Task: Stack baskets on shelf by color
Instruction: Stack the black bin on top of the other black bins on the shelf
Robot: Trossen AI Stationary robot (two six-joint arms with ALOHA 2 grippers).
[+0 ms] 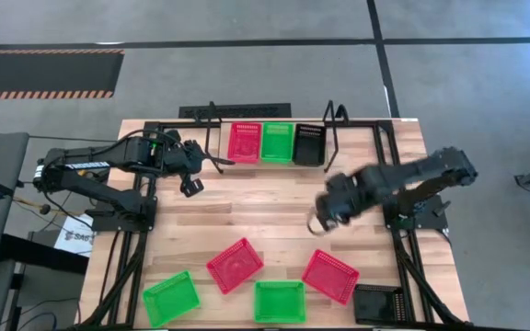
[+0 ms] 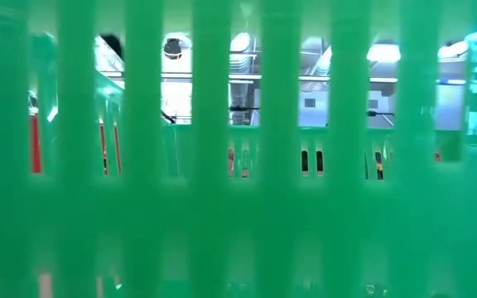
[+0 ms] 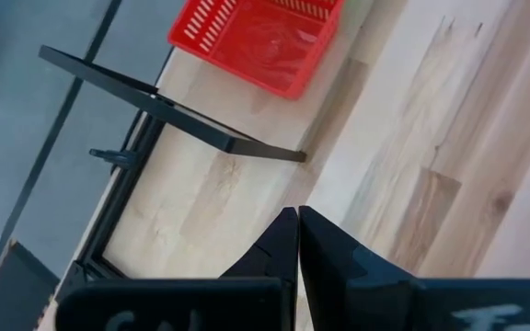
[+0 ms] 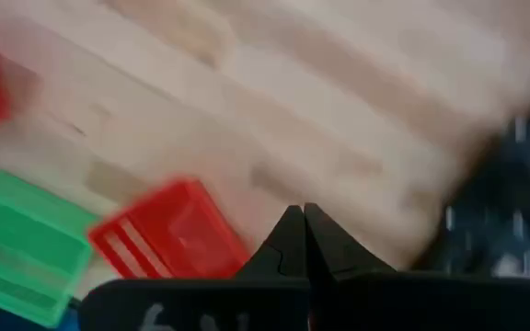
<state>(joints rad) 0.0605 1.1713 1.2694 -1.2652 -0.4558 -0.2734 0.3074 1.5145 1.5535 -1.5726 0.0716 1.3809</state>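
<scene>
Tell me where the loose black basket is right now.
In the high view the black basket sits at the table's near right corner, just right of a red basket, below the right arm's base.

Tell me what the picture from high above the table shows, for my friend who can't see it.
Three baskets, red, green and black, sit in a row on the shelf at the table's far edge. Five more lie along the near edge: two green, two red, one black. Both arms hover between with shut fingers, holding nothing.
</scene>
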